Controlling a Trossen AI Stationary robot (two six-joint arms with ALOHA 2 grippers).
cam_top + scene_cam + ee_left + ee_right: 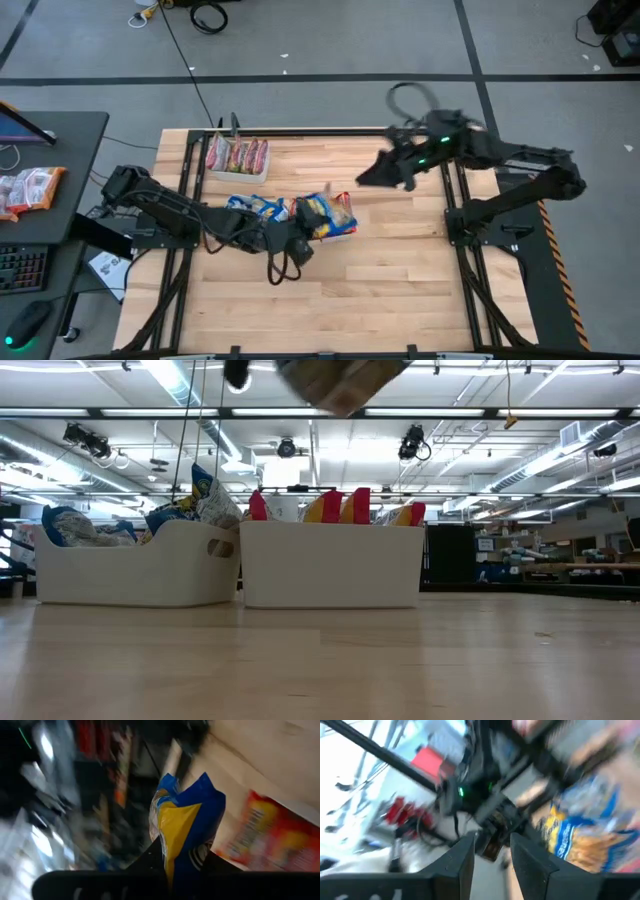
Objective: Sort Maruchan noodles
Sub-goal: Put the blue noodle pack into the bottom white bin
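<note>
**Left gripper pinches a blue-and-yellow packet over the middle trays**

Left gripper has its two dark fingers pressed onto the lower edge of a blue-and-yellow noodle packet, which stands up between them in the left wrist view. From above, this gripper sits near the table's centre, just beside the near edge of the two middle trays. The left one holds blue-and-yellow packets and the right one red-orange and yellow-orange packets.

Right gripper is lifted over the table's right part, well apart from the trays; in its own wrist view the fingers stand spread, with nothing between them. From above it points toward the middle of the table.

Farther back, a third white tray sits near the table's far left edge, filled with red-orange packets standing on edge.

At table height two white trays stand side by side on the wooden table: one with blue packets poking above its rim, the other with red and yellow ones.
</note>
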